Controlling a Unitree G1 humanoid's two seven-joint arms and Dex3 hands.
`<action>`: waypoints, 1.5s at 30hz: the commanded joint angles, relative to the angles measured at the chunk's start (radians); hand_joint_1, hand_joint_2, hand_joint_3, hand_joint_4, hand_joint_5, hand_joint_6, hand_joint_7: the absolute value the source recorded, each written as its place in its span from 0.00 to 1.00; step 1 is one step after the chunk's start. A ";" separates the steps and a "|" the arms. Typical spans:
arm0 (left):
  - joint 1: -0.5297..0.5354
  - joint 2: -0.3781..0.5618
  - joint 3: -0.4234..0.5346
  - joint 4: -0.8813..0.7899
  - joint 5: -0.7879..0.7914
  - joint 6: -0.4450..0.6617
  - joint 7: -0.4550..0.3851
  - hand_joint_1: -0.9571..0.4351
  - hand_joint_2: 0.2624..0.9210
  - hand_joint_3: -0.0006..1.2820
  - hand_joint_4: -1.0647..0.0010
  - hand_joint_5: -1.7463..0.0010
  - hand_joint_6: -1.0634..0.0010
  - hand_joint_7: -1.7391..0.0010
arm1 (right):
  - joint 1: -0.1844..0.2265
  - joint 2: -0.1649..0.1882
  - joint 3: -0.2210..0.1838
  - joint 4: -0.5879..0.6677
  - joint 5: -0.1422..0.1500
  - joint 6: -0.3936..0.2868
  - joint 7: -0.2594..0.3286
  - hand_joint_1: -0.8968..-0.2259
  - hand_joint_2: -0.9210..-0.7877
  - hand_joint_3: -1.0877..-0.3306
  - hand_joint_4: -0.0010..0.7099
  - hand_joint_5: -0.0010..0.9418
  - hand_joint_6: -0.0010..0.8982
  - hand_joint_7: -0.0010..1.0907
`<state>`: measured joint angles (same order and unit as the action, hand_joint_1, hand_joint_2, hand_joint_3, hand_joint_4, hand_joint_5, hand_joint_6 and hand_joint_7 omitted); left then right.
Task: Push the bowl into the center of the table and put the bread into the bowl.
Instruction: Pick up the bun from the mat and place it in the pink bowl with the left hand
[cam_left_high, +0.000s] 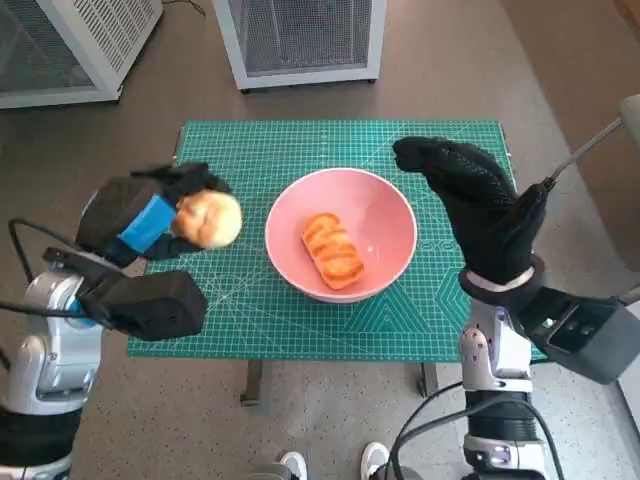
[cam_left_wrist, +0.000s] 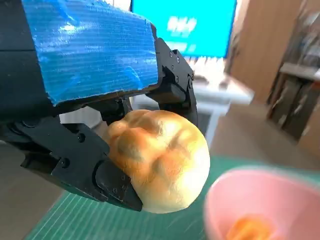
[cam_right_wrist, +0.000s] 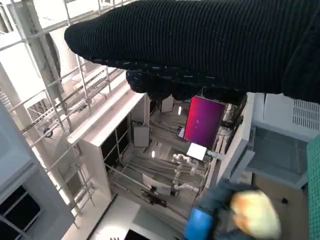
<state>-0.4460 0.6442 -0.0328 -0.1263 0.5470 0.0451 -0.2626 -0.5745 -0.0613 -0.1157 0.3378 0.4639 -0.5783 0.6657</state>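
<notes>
The round bun (cam_left_wrist: 162, 160) sits pinched in the black fingers (cam_left_wrist: 107, 182) of the left hand (cam_left_high: 150, 215); in the left wrist view one finger presses under its pale golden crust and others curve over its far side, so the blue-taped hand plainly holds it. In the head view that hand and the bun hang over the left part of the green cutting mat (cam_left_high: 250, 160), just beside the pink bowl (cam_left_high: 385, 200) but not over its rim. The bowl stands about in the middle of the mat, and a striped orange loaf (cam_left_high: 332, 250) lies inside it, slightly left of its middle. On the other side of the bowl, the right hand (cam_left_high: 475, 195) in its black knitted glove is raised above the mat's right part, its fingers loosely extended and curved toward the bowl, gripping nothing; whether it touches the rim I cannot tell. The right wrist view shows the glove as a dark band, with the bun and blue tape small and blurred beyond. The table (cam_left_high: 250, 375) stands on a grey floor (cam_left_high: 440, 60), with two white grilled units (cam_left_high: 300, 35) beyond its far edge.
</notes>
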 joint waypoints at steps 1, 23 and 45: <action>-0.081 -0.030 -0.026 -0.025 0.019 0.000 0.014 0.69 0.97 0.01 0.24 0.41 0.35 0.37 | 0.006 -0.008 0.000 0.016 -0.010 0.003 0.013 0.70 0.01 0.75 0.46 0.02 0.00 0.70; -0.399 -0.220 -0.255 0.353 0.058 -0.112 0.029 0.69 0.99 0.02 0.26 0.39 0.38 0.35 | 0.035 -0.025 -0.012 -0.010 0.012 0.023 0.020 0.68 0.01 0.76 0.46 0.02 0.00 0.69; -0.412 -0.258 -0.303 0.534 0.038 -0.173 -0.009 0.49 1.00 0.03 0.65 0.97 0.64 0.84 | 0.055 -0.017 -0.019 -0.041 0.003 0.051 -0.010 0.66 0.00 0.79 0.47 0.02 0.04 0.68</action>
<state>-0.8597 0.3835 -0.3405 0.4288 0.6048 -0.1400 -0.2421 -0.5387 -0.0797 -0.1311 0.2950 0.4709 -0.5420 0.6653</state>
